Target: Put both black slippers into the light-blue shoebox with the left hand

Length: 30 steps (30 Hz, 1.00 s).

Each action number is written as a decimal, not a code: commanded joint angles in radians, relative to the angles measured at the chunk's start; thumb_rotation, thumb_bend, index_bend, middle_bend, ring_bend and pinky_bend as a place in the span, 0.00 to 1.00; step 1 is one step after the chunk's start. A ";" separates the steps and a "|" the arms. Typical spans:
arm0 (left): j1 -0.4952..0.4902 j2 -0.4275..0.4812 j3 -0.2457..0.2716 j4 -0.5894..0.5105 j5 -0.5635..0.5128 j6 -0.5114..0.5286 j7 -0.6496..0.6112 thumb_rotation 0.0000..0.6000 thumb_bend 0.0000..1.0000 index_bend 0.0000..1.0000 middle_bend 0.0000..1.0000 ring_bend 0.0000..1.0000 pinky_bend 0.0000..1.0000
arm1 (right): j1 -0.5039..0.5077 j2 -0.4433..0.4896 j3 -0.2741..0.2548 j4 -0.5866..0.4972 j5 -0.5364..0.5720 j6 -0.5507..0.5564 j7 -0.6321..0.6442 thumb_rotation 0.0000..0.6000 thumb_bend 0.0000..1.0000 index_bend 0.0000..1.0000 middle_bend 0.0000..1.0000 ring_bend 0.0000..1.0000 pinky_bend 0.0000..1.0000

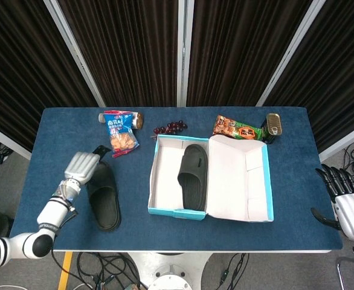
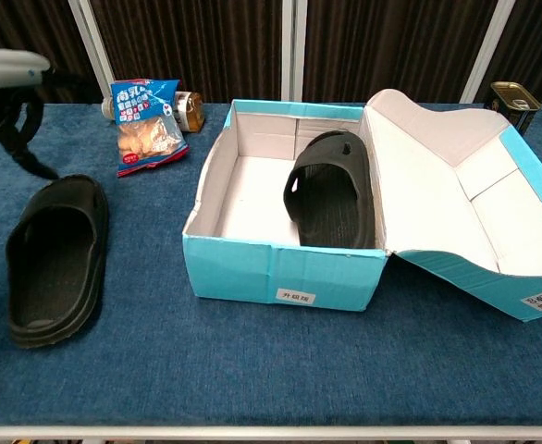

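Note:
The light-blue shoebox (image 1: 159,210) (image 2: 280,270) stands mid-table with its lid (image 1: 240,181) (image 2: 456,185) folded open to the right. One black slipper (image 1: 192,175) (image 2: 331,190) lies inside, along the box's right side. The other black slipper (image 1: 104,194) (image 2: 54,259) lies on the blue table left of the box. My left hand (image 1: 80,165) (image 2: 12,81) hovers over that slipper's far left end, fingers (image 2: 26,139) hanging apart and holding nothing. My right hand (image 1: 349,205) rests off the table's right edge, fingers spread and empty, seen in the head view only.
A blue snack bag (image 1: 119,130) (image 2: 143,116) and a small jar (image 1: 138,119) (image 2: 190,106) lie behind the loose slipper. Dark grapes (image 1: 170,127), an orange-green snack bag (image 1: 237,130) and a tin can (image 1: 274,125) (image 2: 516,95) line the far edge.

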<state>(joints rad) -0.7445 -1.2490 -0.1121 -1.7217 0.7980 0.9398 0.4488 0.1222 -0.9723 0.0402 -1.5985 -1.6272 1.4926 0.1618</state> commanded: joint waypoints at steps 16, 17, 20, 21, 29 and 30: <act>-0.042 -0.073 0.020 0.167 -0.246 -0.201 -0.100 1.00 0.06 0.14 0.12 0.64 0.69 | -0.005 -0.007 -0.007 0.003 -0.008 0.015 0.000 1.00 0.13 0.00 0.04 0.00 0.00; -0.048 -0.076 0.020 0.175 -0.262 -0.216 -0.105 1.00 0.06 0.15 0.13 0.65 0.69 | -0.006 -0.007 -0.007 0.003 -0.008 0.016 0.000 1.00 0.13 0.00 0.04 0.00 0.00; -0.067 -0.085 0.022 0.198 -0.301 -0.249 -0.118 1.00 0.06 0.19 0.17 0.69 0.70 | -0.009 -0.007 -0.009 0.005 -0.006 0.019 0.002 1.00 0.13 0.00 0.04 0.00 0.00; -0.071 -0.090 0.023 0.207 -0.310 -0.255 -0.123 1.00 0.06 0.21 0.20 0.70 0.71 | -0.010 -0.008 -0.009 0.006 -0.006 0.019 0.003 1.00 0.13 0.00 0.04 0.00 0.00; -0.061 -0.118 0.023 0.242 -0.308 -0.249 -0.186 1.00 0.13 0.42 0.46 0.80 0.81 | -0.012 -0.009 -0.009 0.007 -0.007 0.025 0.004 1.00 0.13 0.00 0.04 0.00 0.00; -0.050 -0.116 0.016 0.234 -0.294 -0.227 -0.203 1.00 0.14 0.45 0.48 0.81 0.82 | -0.013 -0.008 -0.009 0.007 -0.007 0.027 0.003 1.00 0.13 0.00 0.04 0.00 0.00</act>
<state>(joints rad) -0.8103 -1.3607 -0.0885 -1.4835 0.4837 0.6720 0.2762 0.1101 -0.9806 0.0311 -1.5915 -1.6340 1.5187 0.1654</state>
